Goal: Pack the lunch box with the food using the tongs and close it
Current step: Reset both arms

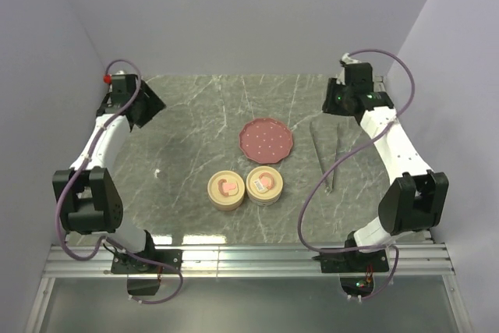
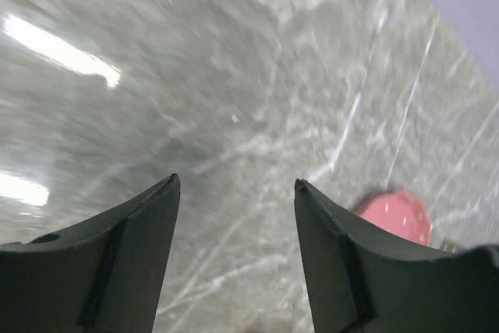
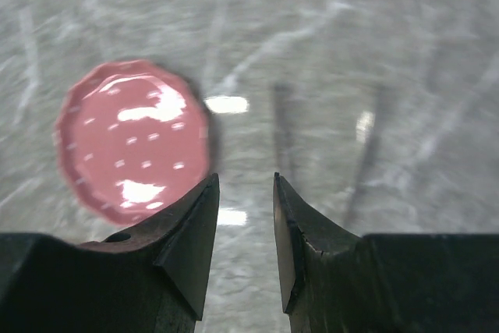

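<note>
The lunch box is two round, tan tiers side by side near the table's middle, the left tier (image 1: pixel 227 192) and the right tier (image 1: pixel 264 186). Each holds a pinkish piece of food (image 1: pixel 229 187). Behind them lies the empty red plate (image 1: pixel 266 141) (image 3: pixel 132 146) (image 2: pixel 399 214). The thin grey tongs (image 1: pixel 324 154) lie flat to its right, and show blurred in the right wrist view as tongs (image 3: pixel 284 132). My left gripper (image 1: pixel 150 102) (image 2: pixel 237 185) hovers open at the far left back. My right gripper (image 1: pixel 337 100) (image 3: pixel 245 181) hangs above the tongs' far end, slightly open with nothing between its fingers.
Purple walls close in the table on the left, back and right. A red knob (image 1: pixel 105 79) sits at the back left corner beside my left arm. A metal rail (image 1: pixel 249 253) runs along the near edge.
</note>
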Tool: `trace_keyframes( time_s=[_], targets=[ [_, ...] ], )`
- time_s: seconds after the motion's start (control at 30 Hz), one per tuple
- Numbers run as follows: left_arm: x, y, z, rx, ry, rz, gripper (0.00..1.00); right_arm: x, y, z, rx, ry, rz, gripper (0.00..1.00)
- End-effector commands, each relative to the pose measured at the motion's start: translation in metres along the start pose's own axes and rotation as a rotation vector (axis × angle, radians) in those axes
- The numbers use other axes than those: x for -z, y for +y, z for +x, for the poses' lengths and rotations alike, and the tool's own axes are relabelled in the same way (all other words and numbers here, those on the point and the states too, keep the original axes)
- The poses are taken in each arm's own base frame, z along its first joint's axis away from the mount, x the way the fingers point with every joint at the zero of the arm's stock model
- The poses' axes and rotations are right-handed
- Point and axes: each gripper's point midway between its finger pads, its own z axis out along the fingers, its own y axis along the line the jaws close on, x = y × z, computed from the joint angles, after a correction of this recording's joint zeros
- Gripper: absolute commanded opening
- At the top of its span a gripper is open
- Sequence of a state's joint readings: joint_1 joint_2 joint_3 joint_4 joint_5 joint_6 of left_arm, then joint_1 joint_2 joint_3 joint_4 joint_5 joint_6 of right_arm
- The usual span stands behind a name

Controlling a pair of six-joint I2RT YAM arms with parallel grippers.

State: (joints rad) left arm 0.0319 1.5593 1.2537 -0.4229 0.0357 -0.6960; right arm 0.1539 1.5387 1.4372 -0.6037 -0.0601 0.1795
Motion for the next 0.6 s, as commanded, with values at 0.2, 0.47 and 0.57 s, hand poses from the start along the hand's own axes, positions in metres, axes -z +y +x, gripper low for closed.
trace_keyframes(
  time_s=[0.2, 0.47, 0.57],
  targets=[
    [0.109, -0.06, -0.088, -0.099, -0.381, 0.242, 0.7, 0.047, -0.06, -0.044, -0.1, -0.246, 0.147, 0.42],
    [0.125, -0.055, -0.084, -0.074, -0.413, 0.249, 0.89, 0.052, -0.065, -0.053, -0.136, -0.315, 0.152, 0.43],
    [0.121, -0.05, -0.088, -0.079, -0.421, 0.214, 0.89, 0.047, -0.065, -0.053, -0.134, -0.304, 0.151, 0.43]
  ],
)
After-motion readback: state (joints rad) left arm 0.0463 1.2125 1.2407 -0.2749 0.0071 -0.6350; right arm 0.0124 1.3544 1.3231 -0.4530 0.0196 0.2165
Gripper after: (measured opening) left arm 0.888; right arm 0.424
